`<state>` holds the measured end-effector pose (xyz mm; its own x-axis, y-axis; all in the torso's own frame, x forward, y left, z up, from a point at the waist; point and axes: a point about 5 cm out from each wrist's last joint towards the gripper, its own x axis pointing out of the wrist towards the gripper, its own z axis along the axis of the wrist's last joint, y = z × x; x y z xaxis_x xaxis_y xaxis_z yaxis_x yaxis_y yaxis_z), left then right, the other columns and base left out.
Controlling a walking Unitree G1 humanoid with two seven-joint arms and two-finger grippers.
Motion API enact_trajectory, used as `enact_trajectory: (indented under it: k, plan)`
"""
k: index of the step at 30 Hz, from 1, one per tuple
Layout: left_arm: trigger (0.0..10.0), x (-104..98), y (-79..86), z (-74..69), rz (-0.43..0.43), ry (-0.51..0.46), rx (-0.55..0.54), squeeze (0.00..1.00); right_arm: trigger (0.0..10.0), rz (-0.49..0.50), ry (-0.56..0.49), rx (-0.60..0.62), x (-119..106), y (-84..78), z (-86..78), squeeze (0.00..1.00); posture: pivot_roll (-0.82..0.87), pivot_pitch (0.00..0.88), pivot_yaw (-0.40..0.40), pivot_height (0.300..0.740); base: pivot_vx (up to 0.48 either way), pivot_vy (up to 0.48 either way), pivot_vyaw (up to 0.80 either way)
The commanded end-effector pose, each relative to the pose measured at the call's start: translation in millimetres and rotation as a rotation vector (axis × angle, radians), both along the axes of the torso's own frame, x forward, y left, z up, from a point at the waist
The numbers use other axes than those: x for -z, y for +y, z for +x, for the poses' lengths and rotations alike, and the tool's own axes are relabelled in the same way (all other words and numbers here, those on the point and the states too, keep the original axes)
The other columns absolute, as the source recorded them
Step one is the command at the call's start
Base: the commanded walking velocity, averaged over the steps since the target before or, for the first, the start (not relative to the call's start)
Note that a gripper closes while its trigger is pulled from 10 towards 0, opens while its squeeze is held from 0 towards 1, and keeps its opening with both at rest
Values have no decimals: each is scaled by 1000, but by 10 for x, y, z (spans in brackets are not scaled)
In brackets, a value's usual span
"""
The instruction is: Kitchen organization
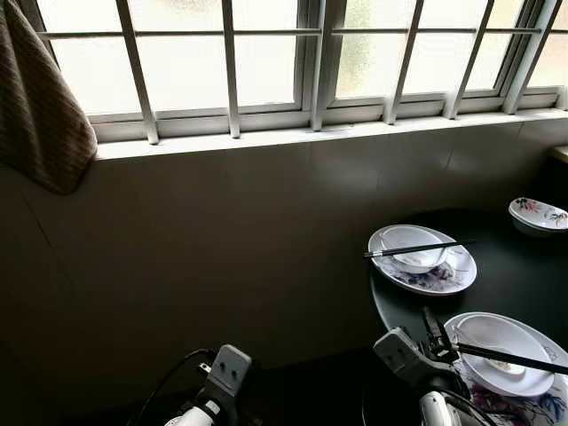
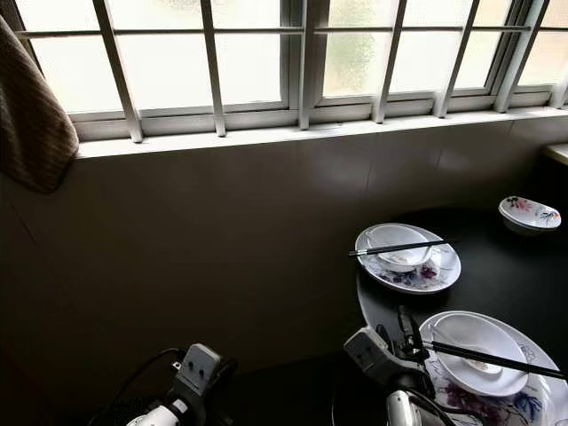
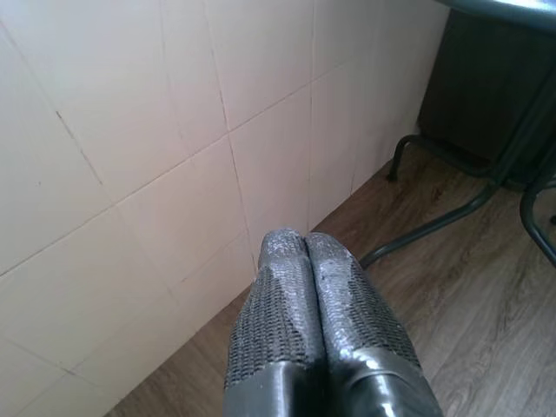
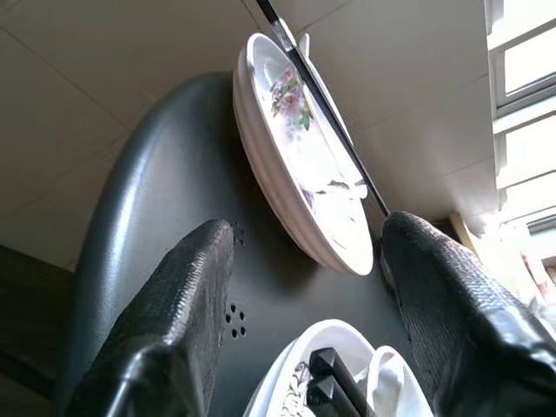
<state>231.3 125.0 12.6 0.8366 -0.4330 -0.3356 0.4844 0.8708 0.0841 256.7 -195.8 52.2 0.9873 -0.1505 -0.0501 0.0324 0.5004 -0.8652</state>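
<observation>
A dark round table carries two place settings. The far floral plate holds a white bowl with black chopsticks laid across it. The near floral plate holds a second white bowl, also crossed by chopsticks. My right gripper hovers at the table's near edge, just left of the near plate. Its fingers are open and empty, and they frame the far plate in the right wrist view. My left gripper is shut on nothing, low beside the tiled wall.
A small floral dish sits at the table's far right. The tiled wall rises to a sill and barred window. A brown cloth hangs at the upper left. Metal table legs stand on wood flooring.
</observation>
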Motion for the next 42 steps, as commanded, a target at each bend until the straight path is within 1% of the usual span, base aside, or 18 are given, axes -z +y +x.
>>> enact_trajectory:
  k: [1,6,7,8,11,12,13,15,18,19,29,30,31,32,36,37,40,42]
  plan:
    - [10000,-2,1,21,-5,-3,-4,0,10000,-65,4,49,3,-115,1,1000,9,0,-14,740,0,0,0]
    - [10000,-4,-8,34,-8,-6,-3,0,10000,-114,18,61,23,-148,1,1000,9,0,-15,740,0,0,0]
    - [10000,-6,-10,41,-9,-7,-3,0,10000,-127,21,63,30,-150,6,976,9,0,-16,740,0,0,0]
    - [10000,-7,-11,44,-10,-7,-3,0,10000,-129,22,62,30,-149,9,910,9,0,-16,740,0,0,0]
    - [10000,-7,-15,52,-11,-9,-3,0,10000,-140,24,64,31,-147,16,890,10,0,-18,740,0,0,0]
    - [10000,-8,-16,57,-12,-10,-4,0,10000,-151,27,69,31,-150,20,812,10,0,-19,740,0,0,0]
    - [10000,-8,-16,57,-12,-10,-4,0,10000,-151,27,69,31,-150,20,812,10,0,-19,740,0,0,0]
    - [10000,-12,-18,68,-13,-12,-4,0,10000,-174,17,79,18,-160,27,737,9,0,-19,740,0,0,0]
    - [10000,-15,-22,80,-15,-14,-4,0,10000,-202,9,78,10,-157,36,694,8,0,-20,740,0,0,0]
    - [10000,-15,-24,83,-15,-15,-3,0,10000,-204,9,78,10,-155,36,631,8,0,-21,740,0,0,0]
    - [10000,-23,-41,121,-20,-19,-3,0,10000,-223,13,126,5,-192,48,553,8,0,-24,740,0,0,0]
    - [10000,-23,-42,123,-21,-20,-3,0,9922,-225,14,128,7,-195,46,549,7,0,-24,740,0,0,0]
    - [10000,-25,-43,126,-21,-21,-3,0,9216,-229,13,131,8,-196,42,549,7,0,-25,740,0,0,0]
    - [10000,-26,-45,133,-22,-22,-2,0,9137,-234,11,135,8,-198,41,549,8,0,-26,740,0,0,0]
    - [10000,-31,-51,148,-24,-26,-2,0,9608,-251,0,140,-5,-194,46,533,8,0,-29,740,0,0,0]
    - [10000,-32,-54,153,-24,-28,-2,0,9216,-254,-3,141,-9,-193,49,525,9,0,-29,740,0,0,0]
    - [10000,-34,-57,158,-25,-29,-2,0,8863,-259,-8,142,-16,-191,53,522,10,0,-30,740,0,0,0]
    - [10000,-38,-57,165,-26,-31,-1,0,7765,-259,-9,144,-18,-190,57,506,10,0,-30,740,0,0,0]
